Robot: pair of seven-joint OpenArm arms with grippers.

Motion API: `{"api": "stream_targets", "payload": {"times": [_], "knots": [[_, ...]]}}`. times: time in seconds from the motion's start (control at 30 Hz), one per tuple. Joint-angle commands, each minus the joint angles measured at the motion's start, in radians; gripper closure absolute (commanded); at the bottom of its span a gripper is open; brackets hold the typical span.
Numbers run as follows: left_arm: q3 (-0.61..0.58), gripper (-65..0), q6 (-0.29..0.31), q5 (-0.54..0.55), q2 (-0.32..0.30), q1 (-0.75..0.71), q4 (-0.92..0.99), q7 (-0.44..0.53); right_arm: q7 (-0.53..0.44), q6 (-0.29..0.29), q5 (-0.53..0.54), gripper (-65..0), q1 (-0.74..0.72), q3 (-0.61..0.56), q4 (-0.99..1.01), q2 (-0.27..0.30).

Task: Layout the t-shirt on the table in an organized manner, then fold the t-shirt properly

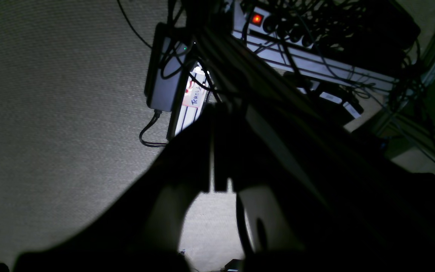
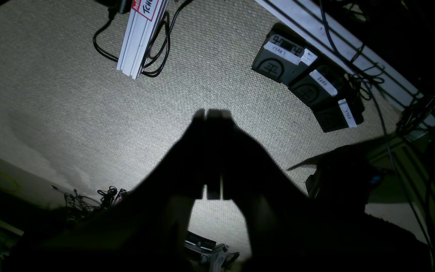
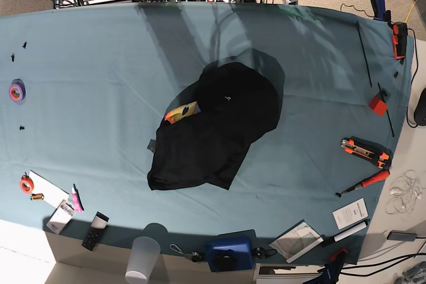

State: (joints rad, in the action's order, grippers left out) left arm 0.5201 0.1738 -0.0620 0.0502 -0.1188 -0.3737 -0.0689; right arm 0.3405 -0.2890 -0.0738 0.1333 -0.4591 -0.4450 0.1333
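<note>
The black t-shirt lies crumpled in a heap at the middle of the teal table. A strip of its orange-yellow print shows on its left side, and a small grey tag sticks out below that. Both grippers appear at the top edge of the base view. In the left wrist view my left gripper is a dark silhouette over carpet floor, shut on nothing. In the right wrist view my right gripper is likewise shut and empty above the carpet. The shirt is out of both wrist views.
Along the table's edges lie a purple tape roll, an orange tape roll, a cup, a blue box, a red block and an orange knife. A power strip and adapters lie on the floor.
</note>
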Motion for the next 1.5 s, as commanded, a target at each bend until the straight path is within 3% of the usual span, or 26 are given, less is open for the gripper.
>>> {"api": "stream_targets", "payload": {"times": [0.0, 1.07, 1.27, 1.47], "knots": [[-0.001, 0.0, 0.010, 0.002, 0.005, -0.003, -0.007, 0.011, 0.007, -0.009, 0.006, 0.0, 0.002, 0.001, -0.006, 0.008], [-0.001, 0.0, 0.010, 0.001, -0.009, -0.040, -0.020, 0.015, 0.028, -0.009, 0.006, 0.0, 0.006, 0.001, -0.006, 0.017], [-0.001, 0.0, 0.009, 0.002, -0.053, -0.146, -0.102, 0.032, 0.034, -0.009, 0.006, 0.0, 0.040, 0.001, -0.065, 0.068], [-0.001, 0.0, 0.009, 0.011, -0.089, -0.272, -0.268, -0.044, 0.050, -0.008, 0.006, 0.0, 0.167, 0.001, -0.294, 0.179]]}}
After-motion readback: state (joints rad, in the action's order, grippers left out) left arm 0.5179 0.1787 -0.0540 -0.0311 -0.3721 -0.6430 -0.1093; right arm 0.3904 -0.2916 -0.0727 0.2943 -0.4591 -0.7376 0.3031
